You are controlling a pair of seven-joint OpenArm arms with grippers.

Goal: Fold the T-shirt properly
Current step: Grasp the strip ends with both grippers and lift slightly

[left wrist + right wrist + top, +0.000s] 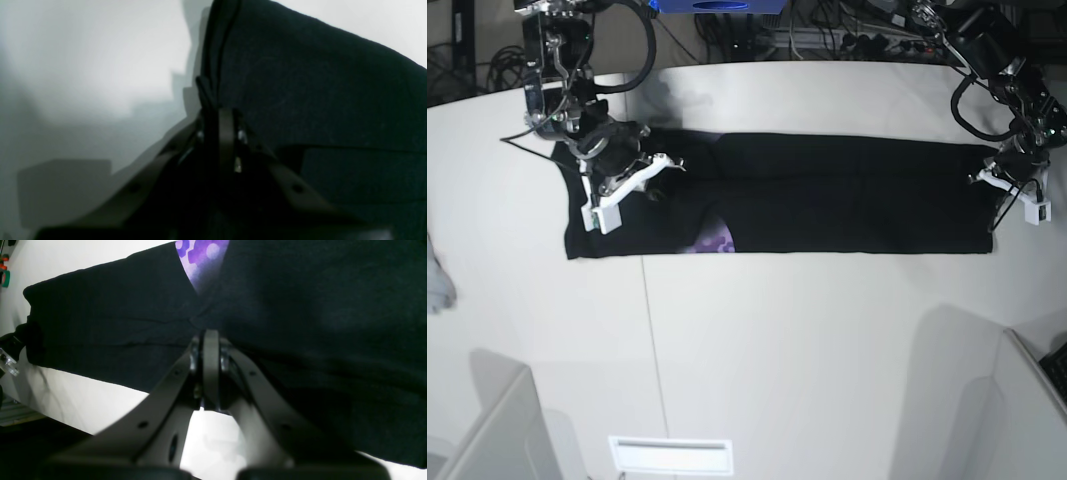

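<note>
The black T-shirt (827, 205) lies as a long flat band across the white table (777, 340), with a patch of purple print (717, 240) showing at its near edge. My left gripper (989, 178) sits at the band's right end. In the left wrist view this gripper (217, 111) is shut, with a bunched edge of the T-shirt (317, 83) pinched at its tip. My right gripper (662, 180) is well above the left part of the band. In the right wrist view it (210, 335) is shut, and creases in the T-shirt (317, 306) run into its tip below the purple print (200, 256).
A small pale grey cloth (435, 280) lies at the table's left edge. Cables and a blue box (717, 5) stand behind the table. Pale panels rise at the near left (487, 430) and near right (987, 400).
</note>
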